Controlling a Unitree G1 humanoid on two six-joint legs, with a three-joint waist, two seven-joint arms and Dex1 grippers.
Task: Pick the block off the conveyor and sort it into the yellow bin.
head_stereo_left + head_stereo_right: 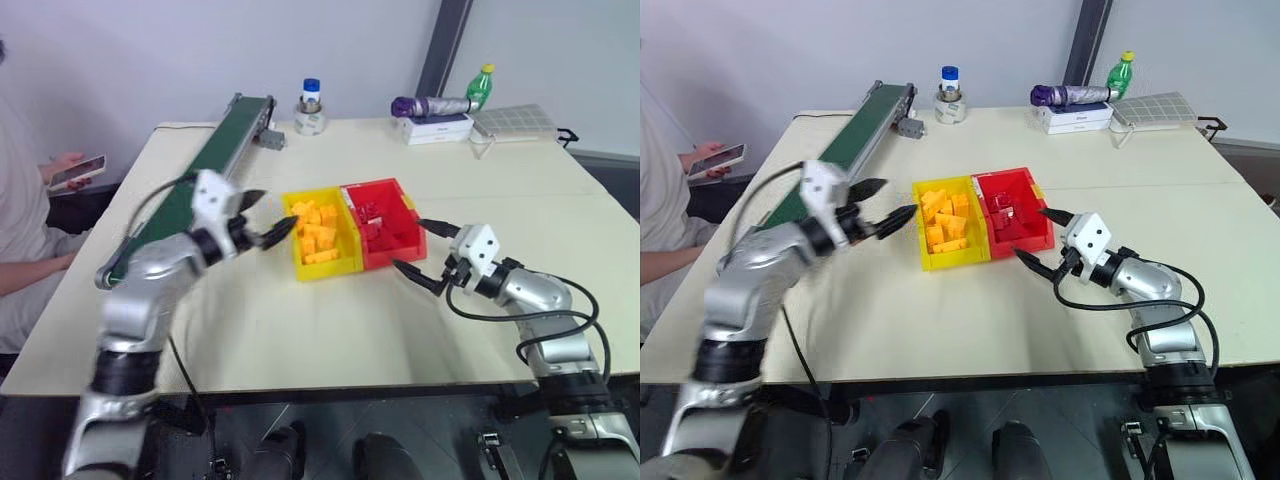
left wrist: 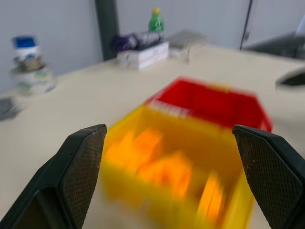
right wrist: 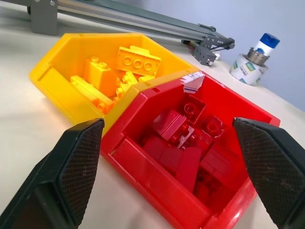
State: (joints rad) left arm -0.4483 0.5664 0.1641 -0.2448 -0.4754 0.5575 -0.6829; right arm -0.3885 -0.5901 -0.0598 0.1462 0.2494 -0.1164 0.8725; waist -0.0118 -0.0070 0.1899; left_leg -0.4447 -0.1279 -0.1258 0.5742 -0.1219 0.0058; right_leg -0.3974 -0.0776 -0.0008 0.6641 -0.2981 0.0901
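Note:
The yellow bin stands mid-table with several yellow-orange blocks heaped inside; I cannot tell one from another. The conveyor, a dark green belt with grey rails, runs along the table's left side, and its visible belt carries no block. My left gripper hovers just left of the yellow bin's rim, pointing at it. It is open with nothing between its fingers. My right gripper sits open and empty to the right of the red bin, facing that bin.
The red bin touches the yellow bin's right side and holds several red pieces. At the table's far edge stand a blue-lidded jar, a tape roll, a green bottle and a white box. A seated person holds a phone at the left.

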